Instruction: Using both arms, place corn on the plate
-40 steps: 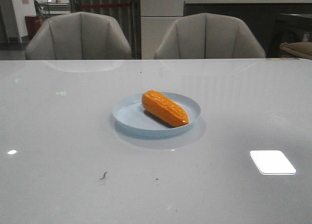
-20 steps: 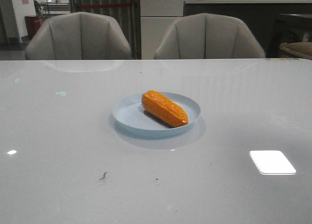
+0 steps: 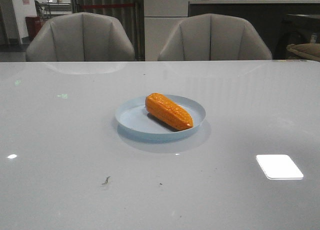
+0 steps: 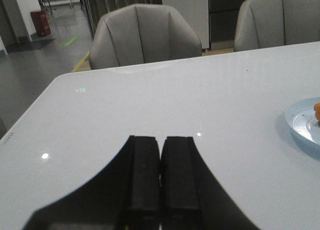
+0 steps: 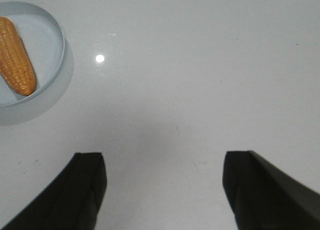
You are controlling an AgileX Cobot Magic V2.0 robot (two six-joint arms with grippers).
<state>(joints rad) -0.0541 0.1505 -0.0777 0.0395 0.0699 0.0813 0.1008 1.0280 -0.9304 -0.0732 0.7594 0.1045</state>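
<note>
Corn point(image 3: 169, 111) lies inside plate point(image 3: 131, 121) rim, mid-table; left gripper point(image 4: 160, 162) fingers together, empty; right gripper point(image 5: 164, 187) spread wide, empty

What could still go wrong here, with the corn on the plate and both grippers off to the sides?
1. The corn lies diagonally with its tapered tip close to the rim of the plate; a knock could roll it out.
2. The right gripper hangs open over the table close to the plate, so a careless sweep might clip the rim.
3. The left gripper is shut and well above the table; only a deep dip could scrape the glossy surface.
</note>
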